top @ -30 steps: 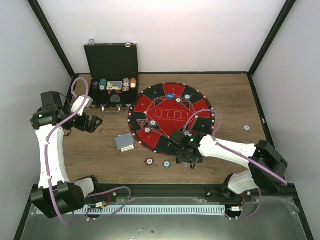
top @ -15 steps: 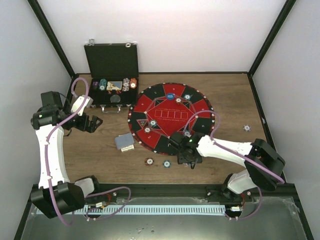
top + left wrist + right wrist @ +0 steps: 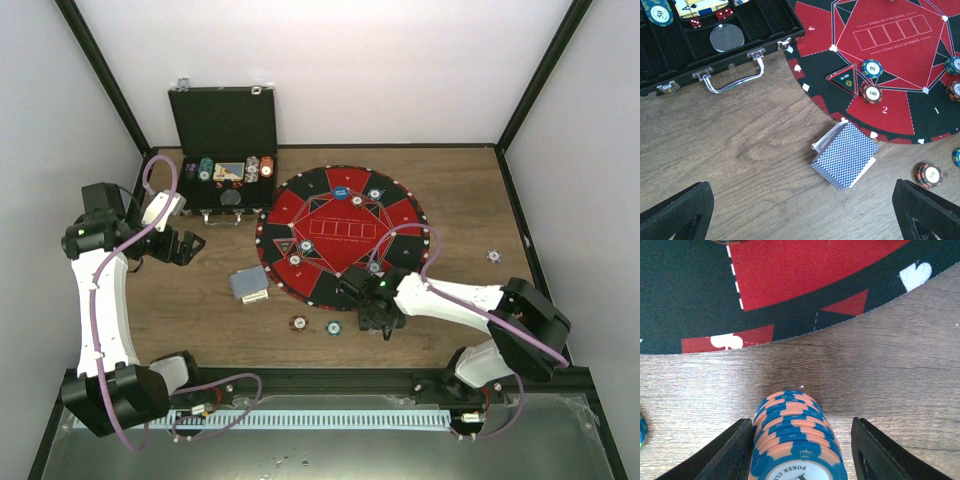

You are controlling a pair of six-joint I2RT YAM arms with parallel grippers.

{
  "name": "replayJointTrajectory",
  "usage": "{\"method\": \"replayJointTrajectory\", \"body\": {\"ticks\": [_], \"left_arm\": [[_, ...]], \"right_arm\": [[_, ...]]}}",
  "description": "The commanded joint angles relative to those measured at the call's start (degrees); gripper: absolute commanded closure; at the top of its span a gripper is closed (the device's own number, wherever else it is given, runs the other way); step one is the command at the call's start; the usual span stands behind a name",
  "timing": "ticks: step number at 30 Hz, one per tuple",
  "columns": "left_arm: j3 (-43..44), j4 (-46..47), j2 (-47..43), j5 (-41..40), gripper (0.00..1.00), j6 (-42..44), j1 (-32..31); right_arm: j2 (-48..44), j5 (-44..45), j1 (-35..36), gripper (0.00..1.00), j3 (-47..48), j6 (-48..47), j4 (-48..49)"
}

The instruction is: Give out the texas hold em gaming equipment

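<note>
R gripper (image 3: 378, 320) is over the wood surface (image 3: 200, 310), just off the mat (image 3: 318, 232) rim at approx 5 o'clock. In the wrist view a chip stack (image 3: 797, 440), teal w/ orange stripes, stands between its fingers (image 3: 730, 450). One finger looks to be against the stack and a sliver of wood shows on the other side, so can't tell if it's clenched or released.

L gripper (image 3: 188, 247) is at the mat's 9 o'clock, well apart from it, fingers spread wide w/ nothing between: released.

Card deck (image 3: 845, 155), blue backs up, lies on the wood just beside the rim at 8 o'clock, w/ a few cards skewed underneath. A brown-red chip (image 3: 298, 323) & a teal chip (image 3: 333, 326) lie on the wood at 6–7 o'clock, near each other but apart. On the mat nr 8 o'clock, a teal-white chip (image 3: 872, 68) sits just beside a "100" chip (image 3: 871, 93). Blue button (image 3: 341, 191) is on the mat at 12 o'clock. A lone chip (image 3: 493, 256) lies at 3–4 o'clock, well apart from the mat. The case (image 3: 225, 125) stands open at 10 o'clock.
</note>
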Motion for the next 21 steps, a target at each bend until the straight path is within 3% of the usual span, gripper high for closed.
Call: {"method": "replayJointTrajectory", "body": {"ticks": [1, 12, 21], "left_arm": [[0.7, -0.3, -0.7, 0.4, 0.0, 1.0, 0.2], [0.0, -0.2, -1.1, 0.4, 0.0, 1.1, 0.1], [-0.3, -0.1, -1.3, 0.4, 0.0, 1.2, 0.1]], "right_arm": [[-1.3, 0.8, -0.3, 0.45, 0.9, -0.1, -0.2], [-2.0, 1.2, -0.3, 0.45, 1.9, -0.2, -1.2], [-2.1, 1.1, -0.4, 0.51, 2.3, -0.4, -1.5]]}}
